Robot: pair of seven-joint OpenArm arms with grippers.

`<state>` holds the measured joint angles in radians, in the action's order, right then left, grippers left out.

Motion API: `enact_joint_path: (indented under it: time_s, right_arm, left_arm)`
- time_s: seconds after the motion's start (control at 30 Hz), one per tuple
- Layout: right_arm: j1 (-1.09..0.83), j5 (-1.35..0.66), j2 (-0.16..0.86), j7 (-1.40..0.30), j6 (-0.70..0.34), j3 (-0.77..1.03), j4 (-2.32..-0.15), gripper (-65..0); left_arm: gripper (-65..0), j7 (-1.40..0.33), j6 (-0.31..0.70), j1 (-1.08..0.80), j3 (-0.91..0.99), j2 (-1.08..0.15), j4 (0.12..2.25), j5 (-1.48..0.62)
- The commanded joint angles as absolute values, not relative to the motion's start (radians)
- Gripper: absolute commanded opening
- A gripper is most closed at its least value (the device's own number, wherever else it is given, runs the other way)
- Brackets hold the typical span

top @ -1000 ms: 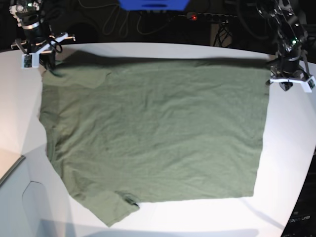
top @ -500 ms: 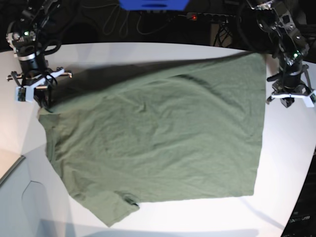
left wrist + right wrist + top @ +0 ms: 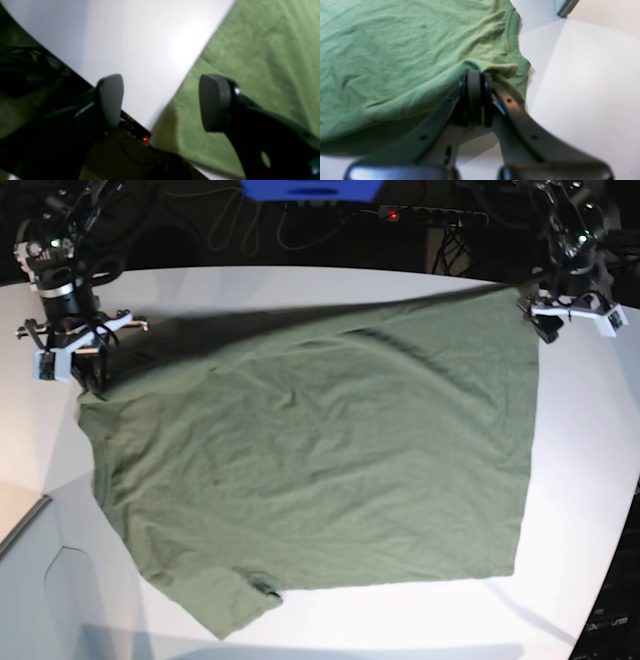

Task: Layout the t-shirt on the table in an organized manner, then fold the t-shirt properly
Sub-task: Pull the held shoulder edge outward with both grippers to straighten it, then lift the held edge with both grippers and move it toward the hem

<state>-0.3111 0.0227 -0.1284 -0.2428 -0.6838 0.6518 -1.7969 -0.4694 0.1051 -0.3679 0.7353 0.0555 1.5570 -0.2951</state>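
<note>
Bright overhead light, dark surroundings, soft wrist views

Glare whitens the counter near its front edge; a dark shadow lies under the t-shirt along the far edge. The left wrist view is heavily blurred, with a hot spot on the counter; the right claw looms out of focus.

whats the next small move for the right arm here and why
Probably keep the right gripper shut and hold still while the left one takes its corner. It is shut on a bunched fold of the t-shirt near the sleeve, while the left gripper is open with nothing between its pads, and most of the shirt lies on the table.
</note>
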Motion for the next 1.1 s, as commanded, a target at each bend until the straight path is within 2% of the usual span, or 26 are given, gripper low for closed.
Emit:
enact_joint_path:
  time_s: [0.0, 0.17, 0.43, 0.6, 0.93, 1.0, 1.07]
  right_arm:
    - [-0.309, 0.007, -0.125, -0.214, -0.698, 0.653, -1.813, -65.0]
    - [-0.309, 0.007, -0.127, -0.216, -0.698, 0.653, -1.813, -65.0]
    - [-0.311, 0.007, -0.127, -0.216, -0.698, 0.653, -1.813, -65.0]
    - [-0.311, 0.007, -0.127, -0.216, -0.698, 0.653, -1.813, -65.0]
    - [-0.309, 0.007, -0.127, -0.216, -0.698, 0.653, -1.813, -65.0]
    - [-0.306, 0.007, -0.127, -0.216, -0.698, 0.653, -1.813, -65.0]
    - [-0.305, 0.007, -0.127, -0.216, -0.698, 0.653, -1.813, -65.0]
  left_arm:
    - [-19.2, -0.455, 0.104, -0.372, 0.739, 0.051, 1.558, -0.298]
    - [-19.2, -0.455, 0.104, -0.366, 0.702, 0.045, 1.478, -0.298]
    - [-20.0, -0.455, 0.104, -0.377, 0.636, 0.048, 1.465, -0.294]
    - [-31.8, -0.455, 0.105, -0.390, 0.615, 0.048, 1.468, -0.297]
    - [-33.5, -0.455, 0.105, -0.384, 0.616, 0.051, 1.465, -0.292]
    - [-38.5, -0.455, 0.105, -0.386, 0.610, 0.054, 1.466, -0.292]
    - [-46.7, -0.455, 0.105, -0.390, 0.588, 0.054, 1.469, -0.292]
